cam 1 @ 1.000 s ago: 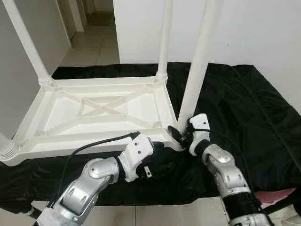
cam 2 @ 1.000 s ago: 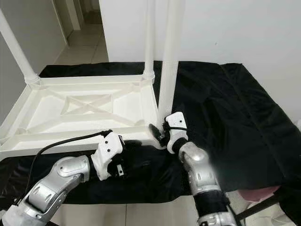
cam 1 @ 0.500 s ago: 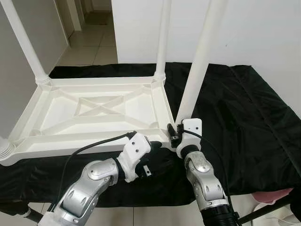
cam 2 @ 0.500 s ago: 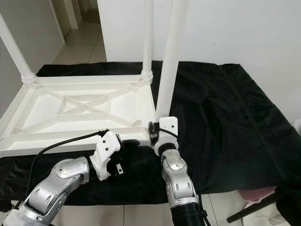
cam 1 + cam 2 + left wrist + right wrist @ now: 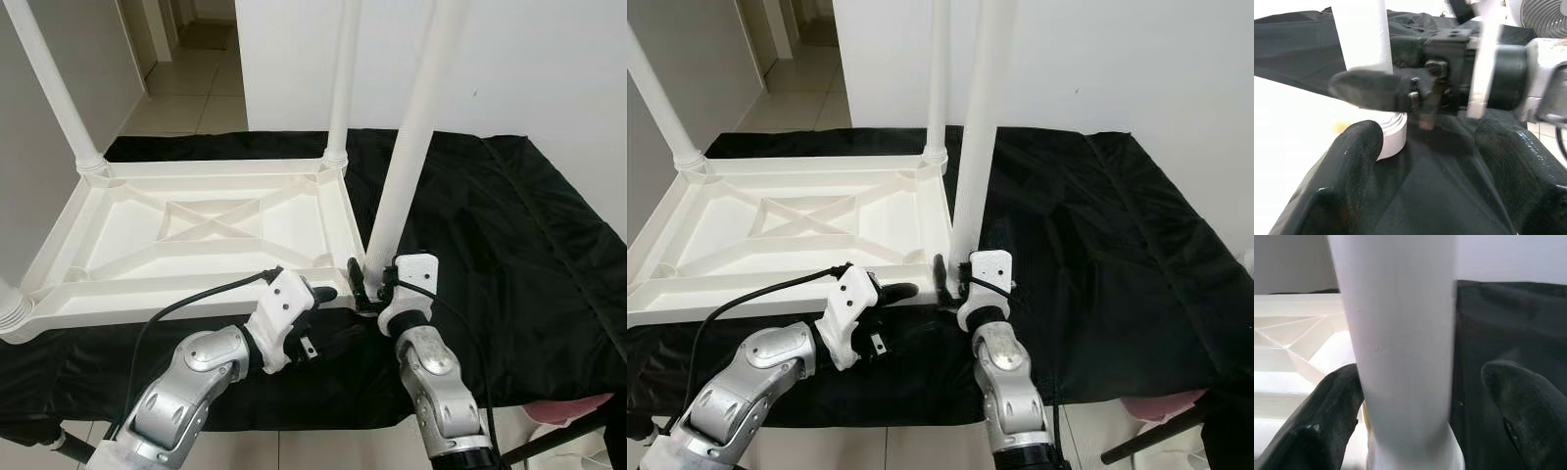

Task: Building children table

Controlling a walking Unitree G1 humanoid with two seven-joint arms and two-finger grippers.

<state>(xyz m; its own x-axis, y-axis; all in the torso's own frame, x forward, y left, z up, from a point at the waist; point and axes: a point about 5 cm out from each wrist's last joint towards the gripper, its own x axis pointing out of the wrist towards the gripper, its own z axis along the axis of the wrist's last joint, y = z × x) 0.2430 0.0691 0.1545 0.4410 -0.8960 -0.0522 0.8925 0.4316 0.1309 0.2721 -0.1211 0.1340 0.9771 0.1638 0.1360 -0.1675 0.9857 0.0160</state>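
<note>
A white plastic children's table top (image 5: 211,230) lies upside down on a black cloth (image 5: 490,235) that covers the supporting surface. Its ribbed underside faces up, with a cross-shaped brace in the middle. The top occupies the left part of the cloth, its near edge close to the cloth's near edge.

White legs stand upright at the corners. One leg (image 5: 57,88) is at the far left corner and one leg (image 5: 341,83) at the far right corner. A ribbed leg base (image 5: 14,311) shows at the near left corner. The fourth leg (image 5: 409,137) stands at the near right corner and leans slightly off vertical.

The right end effector (image 5: 372,284) is at the foot of this near right leg. In the right wrist view the leg (image 5: 1400,347) stands between the two black fingers (image 5: 1327,416); one finger touches it, while the other stands apart with a gap showing. The fingers are spread around the leg, not clamped on it.

The left end effector (image 5: 318,299) sits at the near edge of the table top, just beside the same corner. Its fingers (image 5: 1347,171) are spread wide and hold nothing; in the left wrist view they point toward the leg base and the right end effector (image 5: 1400,93).

A tiled floor (image 5: 191,98) and a white wall (image 5: 529,59) lie beyond the cloth.
</note>
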